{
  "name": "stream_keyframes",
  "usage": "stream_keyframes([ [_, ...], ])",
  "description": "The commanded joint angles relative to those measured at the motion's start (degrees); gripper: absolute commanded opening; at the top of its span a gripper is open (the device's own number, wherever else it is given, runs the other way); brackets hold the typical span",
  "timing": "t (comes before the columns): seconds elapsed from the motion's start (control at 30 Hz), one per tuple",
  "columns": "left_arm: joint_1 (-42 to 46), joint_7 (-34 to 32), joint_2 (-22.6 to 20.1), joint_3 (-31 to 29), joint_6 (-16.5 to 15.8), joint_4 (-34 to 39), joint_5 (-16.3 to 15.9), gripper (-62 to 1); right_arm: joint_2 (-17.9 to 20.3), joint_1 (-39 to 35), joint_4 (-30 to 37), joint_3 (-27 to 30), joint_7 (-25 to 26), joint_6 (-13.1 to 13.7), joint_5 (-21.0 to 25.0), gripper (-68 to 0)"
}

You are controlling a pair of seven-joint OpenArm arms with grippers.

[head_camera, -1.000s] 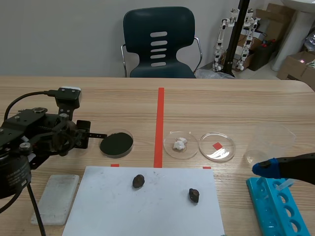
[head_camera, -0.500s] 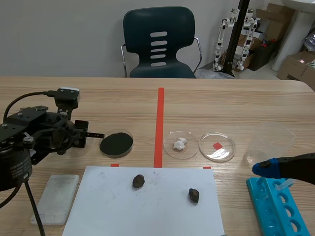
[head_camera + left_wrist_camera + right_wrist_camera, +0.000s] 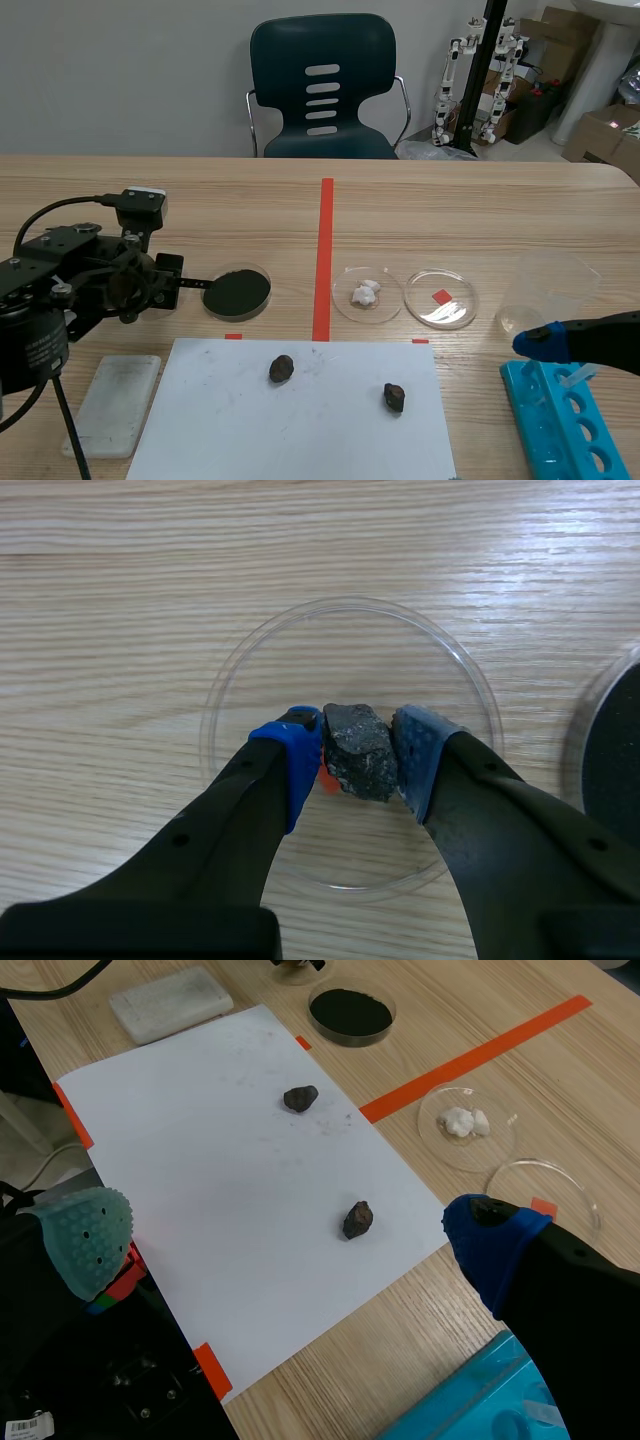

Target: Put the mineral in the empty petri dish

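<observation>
Rock (image 3: 361, 752) clamped in left gripper (image 3: 357, 754), held over empty dish (image 3: 400, 660) for dropping in; right gripper (image 3: 288, 1238) spread wide, idle aside.

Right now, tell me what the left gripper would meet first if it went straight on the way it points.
Probably the floor of the empty petri dish: the left gripper points down into it, shut on the mineral, which would touch first. Height above it is unclear.
</observation>
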Motion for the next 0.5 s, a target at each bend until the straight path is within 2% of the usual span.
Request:
stream_keyframes([
  [0.0,-1.14,-0.59,0.11,-0.37,0.15,0.81,0.07,-40.1,0.74,0.07,0.17,0.07,0.66,0.0,0.63,0.4],
  [0.1,-1.14,-0.59,0.11,-0.37,0.17,0.81,0.07,-33.0,0.74,0.07,0.17,0.07,0.66,0.0,0.63,0.4],
  [0.27,-1.14,-0.61,0.09,-0.39,0.22,0.83,0.07,-24.8,0.74,0.07,0.17,0.07,0.66,0.0,0.63,0.4],
  [0.47,-0.7,-0.39,-0.09,-1.07,0.2,3.3,0.04,-10.0,0.74,0.07,0.17,0.07,0.66,0.0,0.63,0.4],
])
